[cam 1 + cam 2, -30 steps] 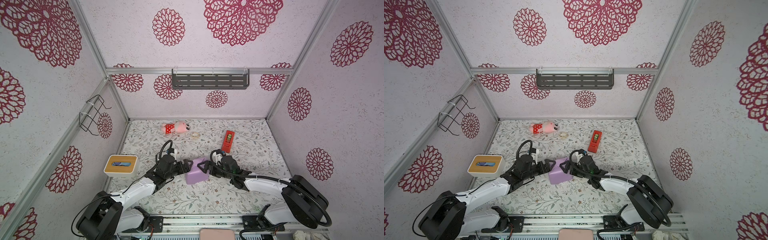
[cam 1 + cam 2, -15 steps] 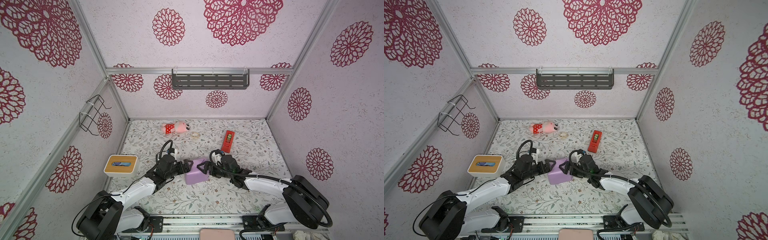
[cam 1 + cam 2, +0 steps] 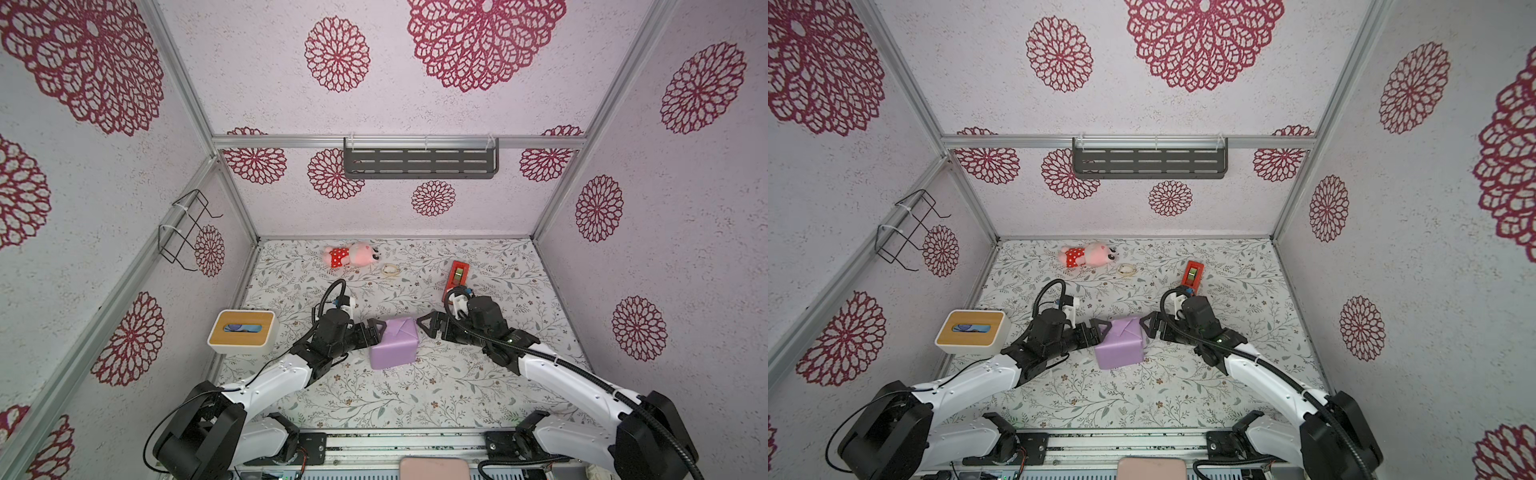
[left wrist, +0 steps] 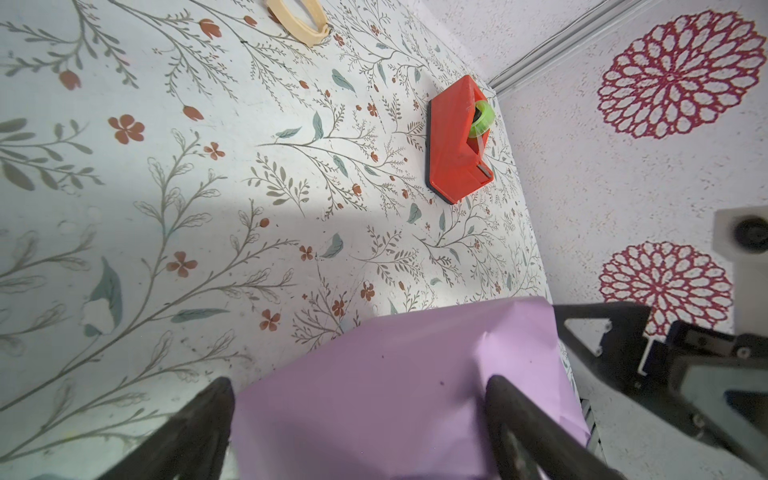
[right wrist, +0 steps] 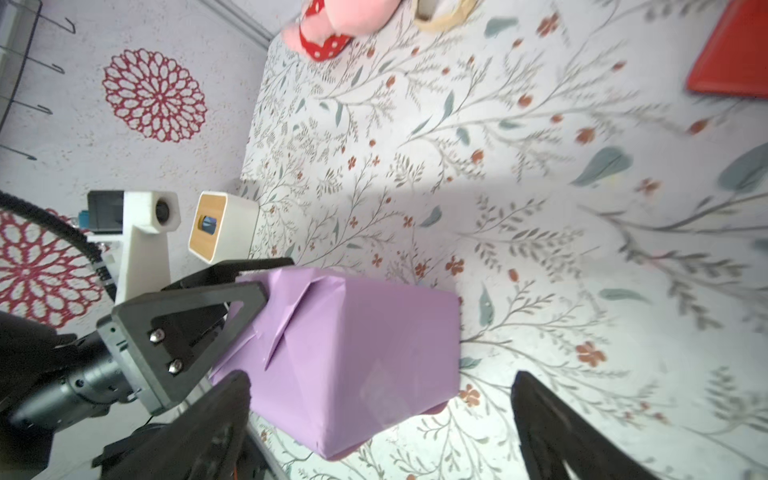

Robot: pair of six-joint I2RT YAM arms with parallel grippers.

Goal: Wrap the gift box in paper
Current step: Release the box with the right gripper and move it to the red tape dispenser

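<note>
The left arm lay stretched low over the flower-printed counter, its black wrist level and the left hand pointing across toward the other arm. Its jaws stood wide apart. In the left wrist view its black fingers straddled the near upper part of the gift box. This nearly cubic block stood on the counter straight ahead of that hand, wholly covered in lilac-purple paper with creased folds on top. Whether the fingers pressed the paper could not be told.

The right arm reached in low and level from the opposite side. The right hand was likewise spread wide and gripped nothing, its tips just beside the box's other face. Beyond the right hand's wrist lay a flat red plastic tape dispenser. A white tissue box with a wooden top stood off the outer side of the left arm.

Compared with a second before, the box stood on the same spot and the left arm had much the same reach. The right hand had lifted and drawn back from the paper.
</note>
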